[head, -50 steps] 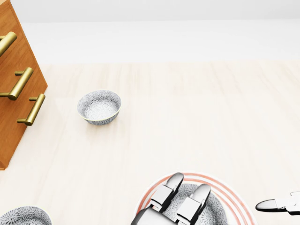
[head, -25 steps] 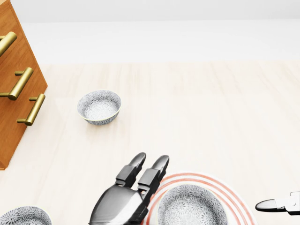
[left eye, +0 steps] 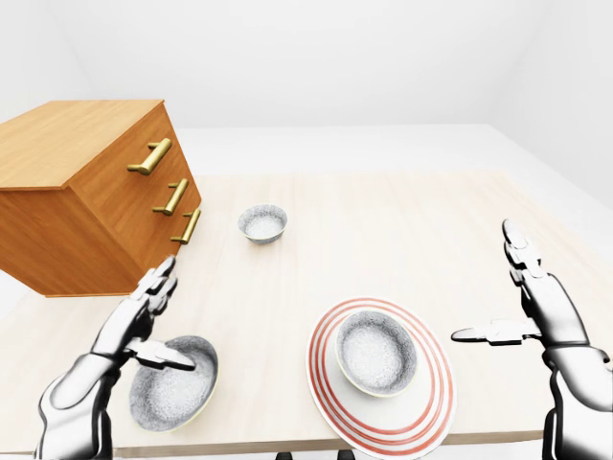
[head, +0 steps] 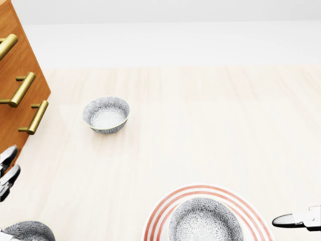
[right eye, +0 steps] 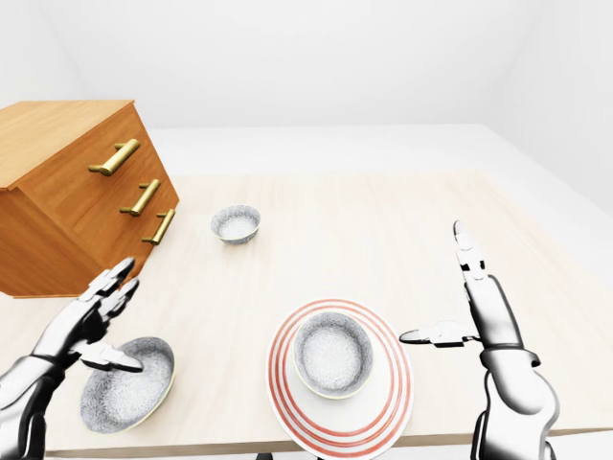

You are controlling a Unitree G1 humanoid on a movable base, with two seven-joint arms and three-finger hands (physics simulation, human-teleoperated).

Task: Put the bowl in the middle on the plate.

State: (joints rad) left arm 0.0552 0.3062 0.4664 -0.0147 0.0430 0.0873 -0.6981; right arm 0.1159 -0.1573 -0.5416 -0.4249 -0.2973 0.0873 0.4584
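grey patterned bowl (left eye: 375, 353) sits inside the red-ringed plate (left eye: 433, 393), near edge of the table (left eye: 402, 240). left hand (left eye: 142, 321) has pulled away to the left, fingers spread, empty, over a second bowl (left eye: 172, 391). right hand (left eye: 538, 307) spread, empty, right of the plate. placing looks done; far bowl (left eye: 261, 222) untouched.

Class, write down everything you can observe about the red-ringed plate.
The plate is round, white, with concentric red rings round its rim; it looks ceramic. It lies flat on the pale wooden table, near the bottom edge of the left-eye view. A patterned grey bowl sits upright at its centre. The left hand and right hand, both open, stand clear of it.
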